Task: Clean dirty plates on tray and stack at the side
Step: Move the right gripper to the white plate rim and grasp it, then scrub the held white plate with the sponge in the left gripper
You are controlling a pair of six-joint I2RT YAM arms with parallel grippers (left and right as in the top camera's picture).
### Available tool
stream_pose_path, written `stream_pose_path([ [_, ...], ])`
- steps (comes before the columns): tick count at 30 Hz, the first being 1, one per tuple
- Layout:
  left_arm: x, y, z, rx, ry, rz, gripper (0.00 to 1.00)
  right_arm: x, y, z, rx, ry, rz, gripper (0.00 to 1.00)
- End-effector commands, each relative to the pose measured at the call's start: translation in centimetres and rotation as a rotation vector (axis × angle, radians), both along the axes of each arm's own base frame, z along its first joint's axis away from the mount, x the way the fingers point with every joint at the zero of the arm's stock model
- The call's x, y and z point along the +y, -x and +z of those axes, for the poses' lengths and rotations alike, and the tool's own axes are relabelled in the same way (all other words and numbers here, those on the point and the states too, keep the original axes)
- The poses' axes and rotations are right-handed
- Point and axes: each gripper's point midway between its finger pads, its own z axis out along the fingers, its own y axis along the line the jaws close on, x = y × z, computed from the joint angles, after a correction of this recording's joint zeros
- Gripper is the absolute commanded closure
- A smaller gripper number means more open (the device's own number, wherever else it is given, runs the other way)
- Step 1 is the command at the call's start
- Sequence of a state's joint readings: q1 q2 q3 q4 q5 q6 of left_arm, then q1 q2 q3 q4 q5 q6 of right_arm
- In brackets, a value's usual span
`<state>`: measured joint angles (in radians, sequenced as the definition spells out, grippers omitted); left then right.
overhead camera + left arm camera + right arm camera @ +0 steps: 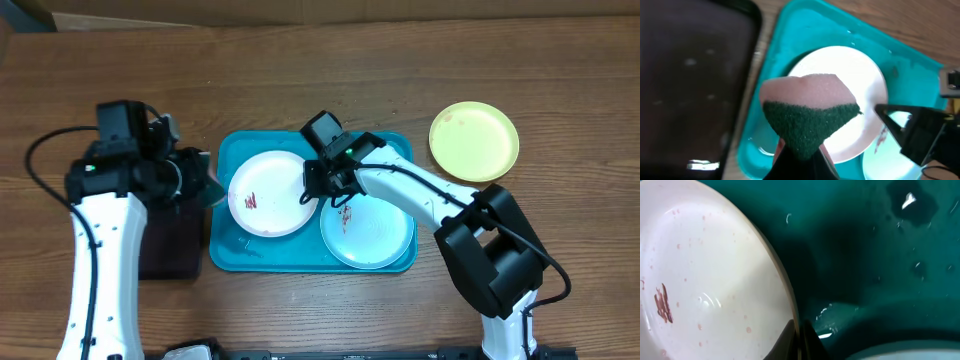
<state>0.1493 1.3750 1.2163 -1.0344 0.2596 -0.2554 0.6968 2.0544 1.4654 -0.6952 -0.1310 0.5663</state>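
Pinches the right rim of the white plate (705, 280) with the right pincer (801, 339), jaws all but together on its edge, red smears on the plate's face. Grips a sponge (810, 112) by its tip in the left pincer (801, 160), clamped tight, over the left rim of the tray (240, 255). Inside the tray: white plate at left, pale blue-rimmed plate (368, 238) at right, edges touching. Right of the tray, on the surface (300, 80), the yellow-green plate (474, 141); just left of the tray, a black tray (165, 250).
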Motion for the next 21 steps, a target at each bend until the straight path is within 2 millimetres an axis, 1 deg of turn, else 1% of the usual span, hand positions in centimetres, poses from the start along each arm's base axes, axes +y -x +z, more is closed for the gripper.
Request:
stream_pose_path([
  [1, -3.0, 0.3, -1.6, 0.013, 0.097, -0.075, 0.96, 0.8, 0.3, 0.0, 0.021, -0.017, -0.043, 0.96],
  [7, -5.0, -0.2, -4.4, 0.025, 0.124, -0.091, 0.96, 1.6, 1.2, -0.9, 0.039, -0.011, -0.044, 0.96],
  [13, -6.7, -1.6, -6.5, 0.037, 0.141, -0.103, 0.96, 1.8, 1.4, -1.1, 0.055, -0.014, -0.082, 0.96],
  [18, -8.3, -2.8, -9.0, 0.070, 0.175, -0.127, 0.96, 1.5, 1.1, -1.2, 0.038, 0.003, -0.090, 0.96],
  [21, -9.0, -2.8, -10.8, 0.118, 0.197, -0.138, 0.96, 0.9, 0.7, -1.5, 0.013, 0.034, -0.104, 0.96],
])
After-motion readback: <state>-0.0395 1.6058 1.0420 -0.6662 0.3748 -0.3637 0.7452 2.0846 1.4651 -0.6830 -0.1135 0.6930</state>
